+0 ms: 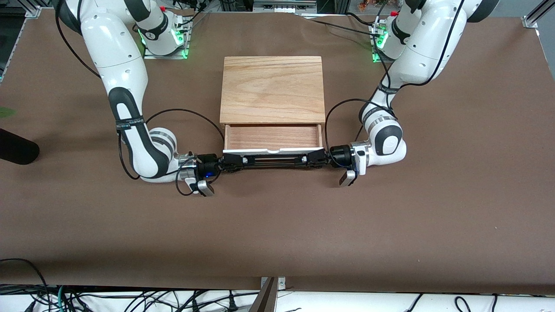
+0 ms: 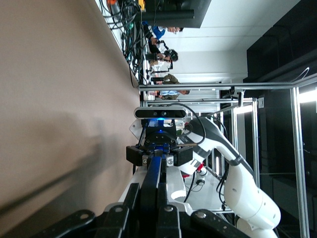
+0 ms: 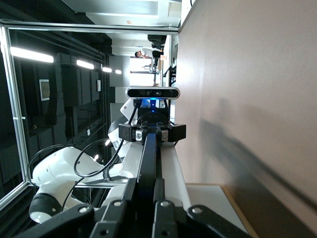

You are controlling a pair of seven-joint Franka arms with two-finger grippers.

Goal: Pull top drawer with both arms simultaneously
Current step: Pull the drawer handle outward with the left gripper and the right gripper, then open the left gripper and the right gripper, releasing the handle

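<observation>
Brown matting covers the whole table (image 1: pixel 277 225) in my front view, with cable clutter along the bottom edge of the frame and both arm bases glowing green at the top. At upper centre I see the light-oak cabinet (image 1: pixel 272 89), and the top drawer (image 1: pixel 272 138) stands pulled out of it toward the camera, its reddish-brown inside open to view just below the cabinet's top panel. Its white front runs across the middle of the frame with the long black handle (image 1: pixel 272 160) just beneath it. My right gripper (image 1: pixel 228 164) comes in from the left of the frame and is clamped on that end of the handle; my left gripper (image 1: pixel 315 159) comes in from the right of the frame and is clamped on the other end. Through the left wrist view, the handle (image 2: pixel 151 186) runs straight up from the left gripper (image 2: pixel 148 218) at bottom centre to the right gripper (image 2: pixel 159 153) at mid frame. From the right wrist view I get the mirror: handle (image 3: pixel 148 158) rising from the right gripper (image 3: pixel 146 215) to the left gripper (image 3: pixel 151 133).
</observation>
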